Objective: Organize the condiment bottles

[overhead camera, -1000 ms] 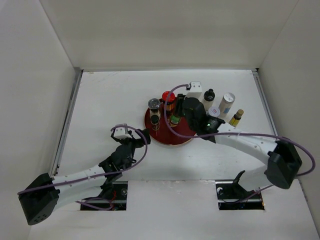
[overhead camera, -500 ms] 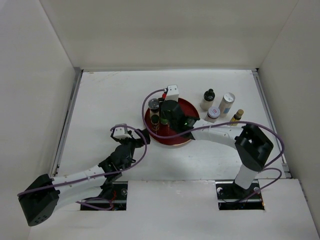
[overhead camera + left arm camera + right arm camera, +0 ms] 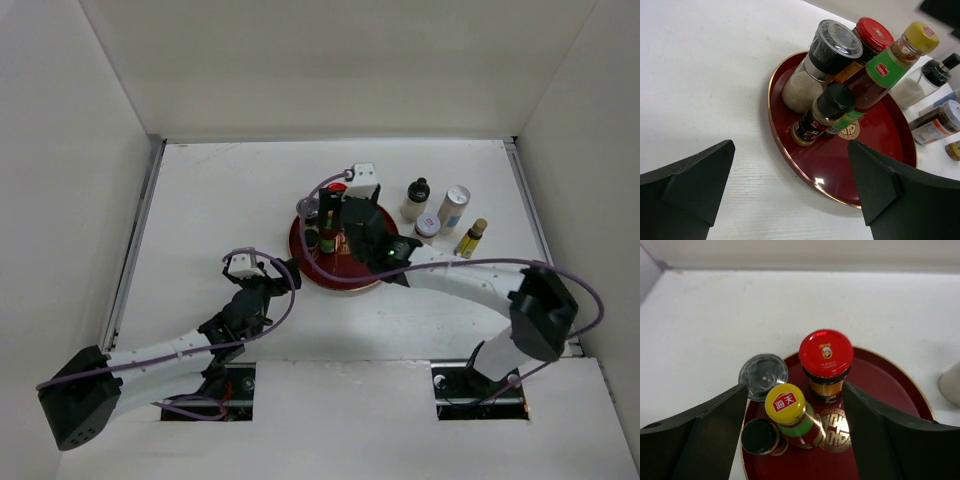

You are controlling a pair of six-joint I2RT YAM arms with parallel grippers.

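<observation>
Eight bottles in all. Four stand bunched on the left half of the one red tray [image 3: 875, 142]: a clear-topped grinder [image 3: 832, 50], a red-capped jar [image 3: 826, 353], a yellow-capped bottle [image 3: 785, 403] and a small black-capped bottle [image 3: 822, 112]. Four more stand on the counter [image 3: 220, 190] just right of the tray: a black-capped shaker [image 3: 415, 198], a tall white bottle [image 3: 453, 208], a low jar [image 3: 427, 227] and a slim yellow bottle [image 3: 472, 237]. The right fingers [image 3: 710, 425] hang above the tray, spread wide, gripping nothing. The left fingers [image 3: 695, 185], also spread and empty, face the tray from its near-left side.

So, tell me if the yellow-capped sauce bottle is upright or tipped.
Upright: yellow-capped sauce bottle stands base-down on round red tray.
</observation>
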